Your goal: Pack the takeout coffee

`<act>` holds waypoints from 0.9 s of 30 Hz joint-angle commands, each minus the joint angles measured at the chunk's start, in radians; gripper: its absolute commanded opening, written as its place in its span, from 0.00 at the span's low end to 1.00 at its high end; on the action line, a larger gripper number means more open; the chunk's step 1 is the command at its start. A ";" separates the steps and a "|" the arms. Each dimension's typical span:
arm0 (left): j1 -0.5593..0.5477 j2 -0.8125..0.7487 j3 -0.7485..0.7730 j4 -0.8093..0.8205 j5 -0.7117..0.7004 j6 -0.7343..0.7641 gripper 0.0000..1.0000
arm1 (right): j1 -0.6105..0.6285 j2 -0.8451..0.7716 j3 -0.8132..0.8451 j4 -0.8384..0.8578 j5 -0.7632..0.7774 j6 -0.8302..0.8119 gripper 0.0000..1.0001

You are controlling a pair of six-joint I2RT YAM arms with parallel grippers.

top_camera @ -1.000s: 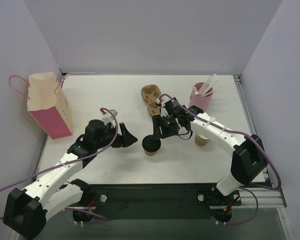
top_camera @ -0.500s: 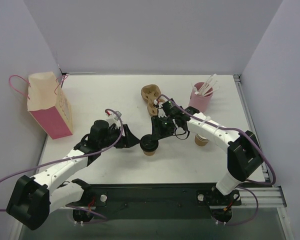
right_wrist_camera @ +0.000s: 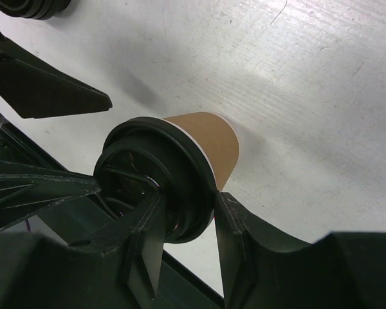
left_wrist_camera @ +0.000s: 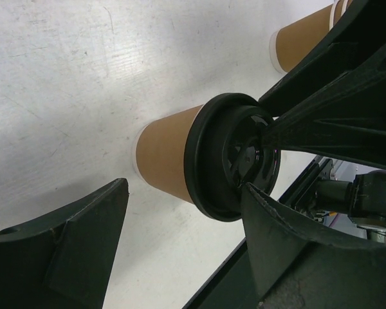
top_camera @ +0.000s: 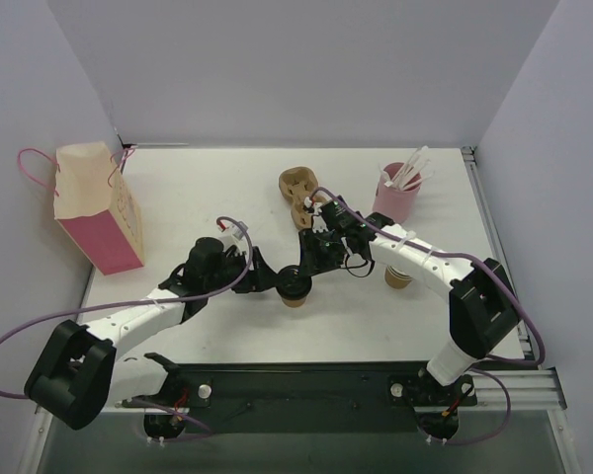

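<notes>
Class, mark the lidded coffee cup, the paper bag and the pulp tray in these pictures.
lidded coffee cup (left_wrist_camera: 164, 158), left wrist view, its brown side wall.
paper bag (top_camera: 101, 235), top view, its pink lower face.
pulp tray (top_camera: 295, 184), top view, its far cup hole.

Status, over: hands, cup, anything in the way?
Left hand open, straddling the lidded cup. Right hand pinching black lid at its rim. Cup upright, not bagged. Second cup stands apart; both hands crowd the one cup.
</notes>
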 commanded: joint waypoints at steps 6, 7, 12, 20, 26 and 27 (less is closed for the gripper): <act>-0.036 0.098 0.009 0.080 -0.051 0.013 0.76 | 0.005 0.015 -0.116 0.021 0.054 -0.025 0.27; -0.039 0.101 0.008 0.061 -0.080 0.015 0.76 | 0.003 0.013 -0.133 0.035 0.052 -0.025 0.26; -0.042 0.101 -0.004 0.001 -0.155 0.024 0.75 | -0.013 0.007 -0.251 0.132 0.037 0.001 0.25; -0.042 0.117 -0.035 0.005 -0.182 0.025 0.74 | -0.033 -0.010 -0.346 0.255 -0.033 0.072 0.26; -0.043 0.112 -0.031 0.011 -0.172 0.031 0.73 | -0.075 -0.125 -0.212 0.192 -0.090 0.084 0.34; -0.042 0.112 -0.031 0.011 -0.169 0.031 0.73 | -0.079 -0.134 -0.193 0.181 -0.096 0.078 0.35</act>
